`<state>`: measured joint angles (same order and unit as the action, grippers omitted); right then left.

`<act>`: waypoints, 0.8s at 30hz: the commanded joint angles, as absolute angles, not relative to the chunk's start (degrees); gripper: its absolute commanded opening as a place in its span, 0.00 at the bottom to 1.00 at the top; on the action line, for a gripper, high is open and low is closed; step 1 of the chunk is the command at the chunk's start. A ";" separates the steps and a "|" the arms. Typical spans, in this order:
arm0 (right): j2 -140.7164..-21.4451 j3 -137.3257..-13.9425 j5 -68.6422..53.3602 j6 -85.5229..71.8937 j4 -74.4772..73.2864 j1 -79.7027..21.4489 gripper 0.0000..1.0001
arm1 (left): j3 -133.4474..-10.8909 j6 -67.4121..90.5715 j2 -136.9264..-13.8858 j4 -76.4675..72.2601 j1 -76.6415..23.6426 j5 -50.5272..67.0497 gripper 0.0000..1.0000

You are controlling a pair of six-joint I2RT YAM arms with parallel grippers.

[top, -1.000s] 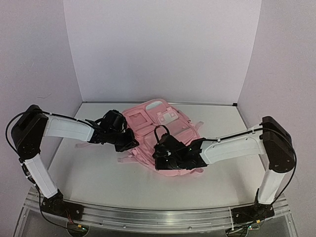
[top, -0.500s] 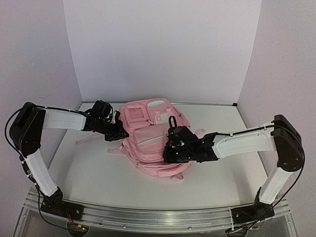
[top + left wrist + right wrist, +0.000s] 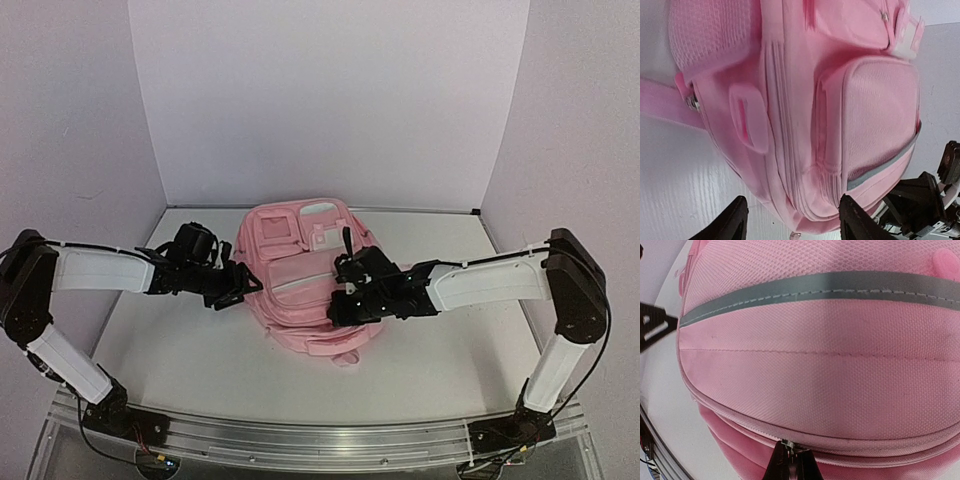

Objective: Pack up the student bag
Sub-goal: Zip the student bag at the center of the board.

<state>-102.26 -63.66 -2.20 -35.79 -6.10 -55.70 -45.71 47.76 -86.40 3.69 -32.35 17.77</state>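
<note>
The large soft pink fabric backpack [image 3: 300,285] lies pockets-up at the middle of the white counter [image 3: 190,365]. At its 9 o'clock the left end effector [image 3: 238,288] stands wide, gripping nothing. At its 4 o'clock the right end effector [image 3: 790,461] is pinched narrow at the zip line [image 3: 740,427]. It holds the pull. That zip looks closed, so the packing is probably either unstarted or finishing.

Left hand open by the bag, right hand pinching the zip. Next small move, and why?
Probably close the left hand on the student bag edge between its open fingers: the right hand is shut on the zip pull, and the soft bag would likely slide along unless braced.
</note>
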 commanded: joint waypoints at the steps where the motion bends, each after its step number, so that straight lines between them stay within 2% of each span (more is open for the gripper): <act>1: -103.52 -65.98 -4.05 -35.09 -5.88 -56.83 0.00 | -40.67 58.30 -83.91 -2.96 -35.63 17.11 0.55; 6: -103.67 -66.60 -3.60 -35.00 -5.80 -56.83 0.00 | -37.17 61.55 -84.35 -7.19 -39.96 17.79 0.54; 12: -103.68 -66.28 -3.37 -35.23 -5.80 -56.80 0.00 | -37.68 62.43 -91.27 -16.89 -41.09 23.50 0.52; 14: -102.91 -65.62 -2.95 -35.51 -5.81 -56.86 0.00 | -38.33 62.59 -93.20 -18.27 -41.39 24.44 0.45; 18: -100.64 -63.30 -1.28 -36.17 -6.17 -56.74 0.00 | -38.44 63.77 -94.62 -16.40 -41.48 23.27 0.14; 20: -99.20 -61.47 -1.40 -36.16 -6.53 -56.20 0.00 | -37.68 64.27 -93.32 -13.78 -41.35 20.91 0.04; 24: -95.93 -57.21 -3.97 -34.94 -7.41 -52.66 0.00 | -36.36 62.24 -87.49 -6.05 -38.50 17.33 0.00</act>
